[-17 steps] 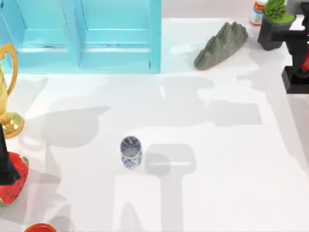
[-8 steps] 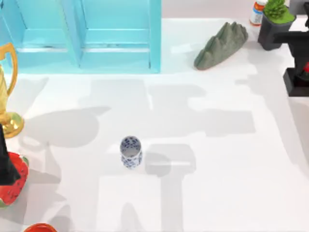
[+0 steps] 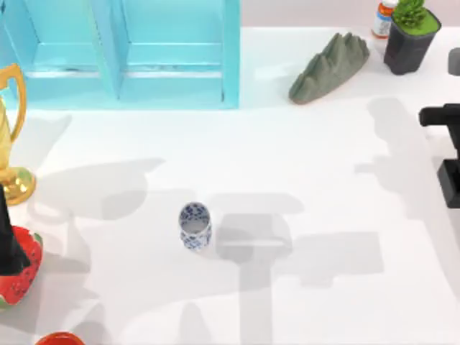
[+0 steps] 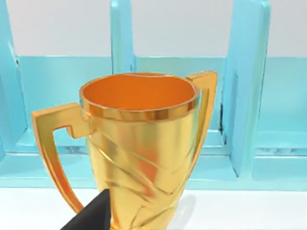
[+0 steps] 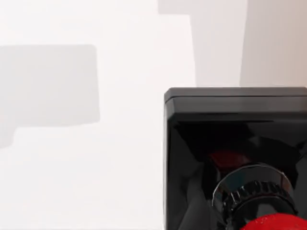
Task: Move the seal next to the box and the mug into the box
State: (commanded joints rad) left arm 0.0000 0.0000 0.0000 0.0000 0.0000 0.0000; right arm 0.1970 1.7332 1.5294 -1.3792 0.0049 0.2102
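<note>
The mug (image 3: 195, 226), white with a blue floral pattern, stands upright and alone on the white table, left of centre. The turquoise box (image 3: 228, 54) stands at the back left, and its partitions (image 4: 247, 96) also show in the left wrist view. The seal (image 3: 452, 183) is at the far right edge as a black block. Up close, its black base (image 5: 230, 129) has the red knob below a silver collar. My right gripper (image 3: 440, 116) is at that edge, holding the seal. My left gripper (image 4: 91, 216) is parked at the left edge, in front of a gold trophy.
A gold trophy (image 3: 10, 129) and a red watermelon-like thing (image 3: 20, 277) stand at the left edge. A grey rock (image 3: 330, 66), a potted plant (image 3: 411, 34) and an orange-capped bottle (image 3: 384, 17) sit at the back right. An orange-red item (image 3: 59, 338) pokes in at the front left.
The seal's black base has shifted along the right edge toward the front with my right gripper. The arm's shadows slid across the table. The mug and left arm stayed put.
</note>
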